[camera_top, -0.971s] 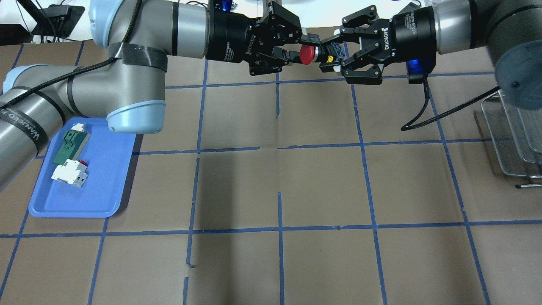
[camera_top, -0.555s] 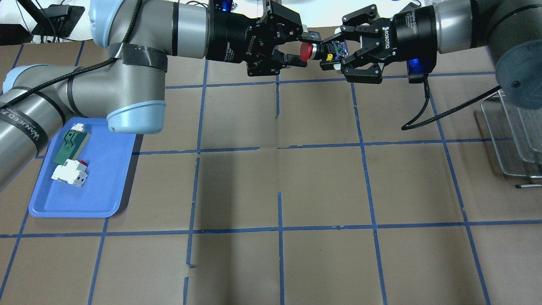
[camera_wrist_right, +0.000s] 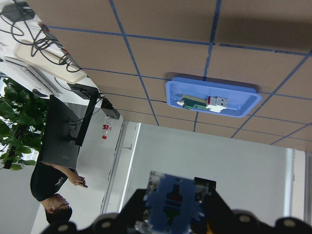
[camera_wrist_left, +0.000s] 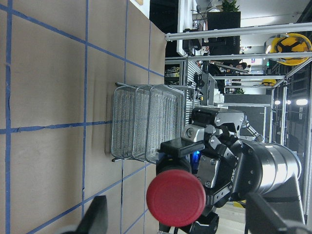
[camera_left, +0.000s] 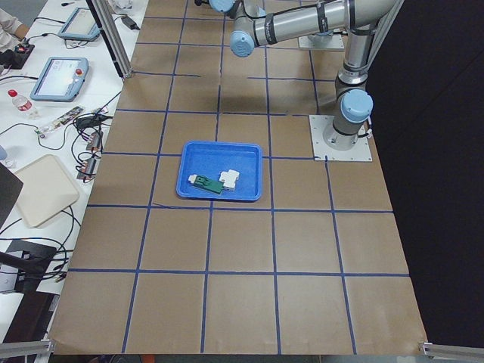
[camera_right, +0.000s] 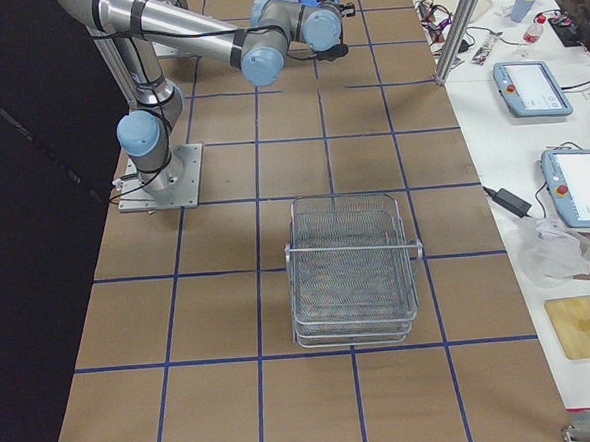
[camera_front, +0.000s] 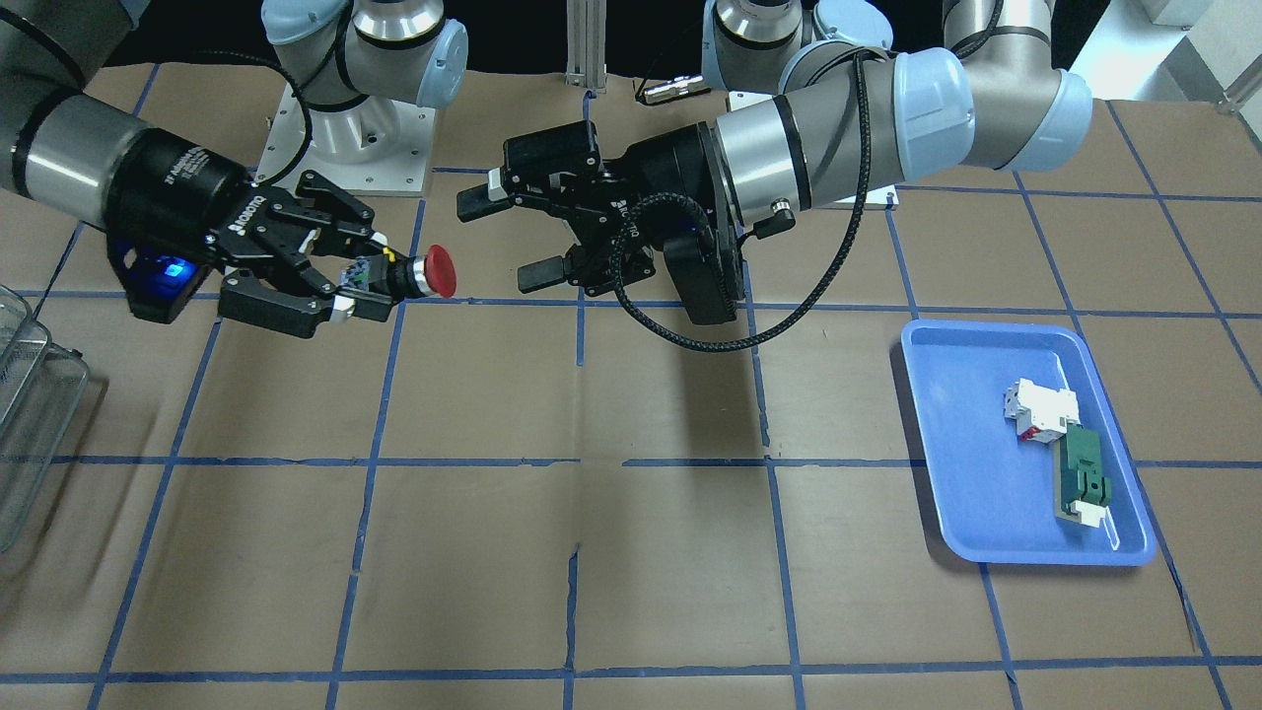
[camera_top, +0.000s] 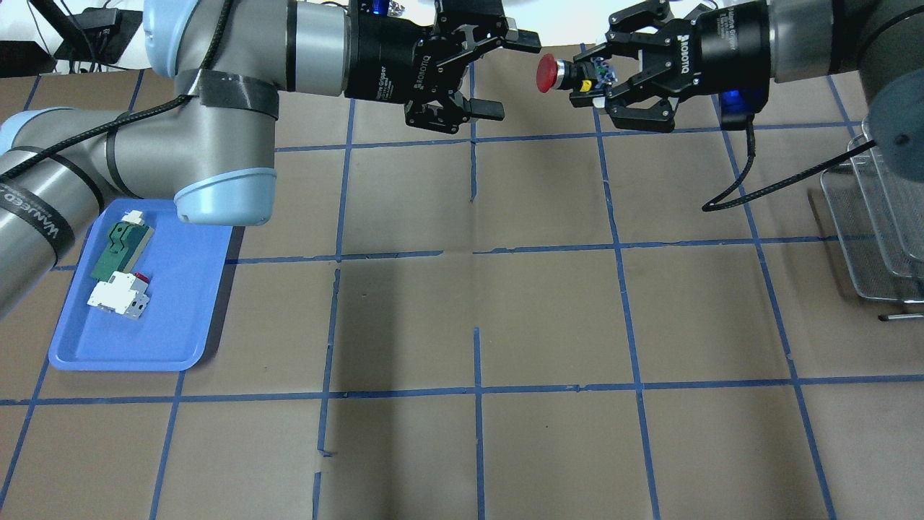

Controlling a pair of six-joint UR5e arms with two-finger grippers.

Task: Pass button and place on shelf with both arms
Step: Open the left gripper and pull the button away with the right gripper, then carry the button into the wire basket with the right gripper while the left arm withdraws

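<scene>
The table (camera_top: 476, 448) carries the shelf (camera_right: 350, 268) at the robot's right end; the overhead view cuts the shelf off at its edge. The left gripper (camera_top: 514, 74) has let go and drawn back: its fingers stand apart, empty. The right gripper (camera_top: 588, 81) alone holds the button (camera_top: 567, 76) in the air, fingers clamped on its base. The hand-over is judged complete; carriage to the shelf remains. Finger contact on the base is blurred in the right wrist view.

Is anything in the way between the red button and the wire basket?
Nothing visible. The right gripper holds the button in the air, and only brown table lies between it and the shelf.
</scene>
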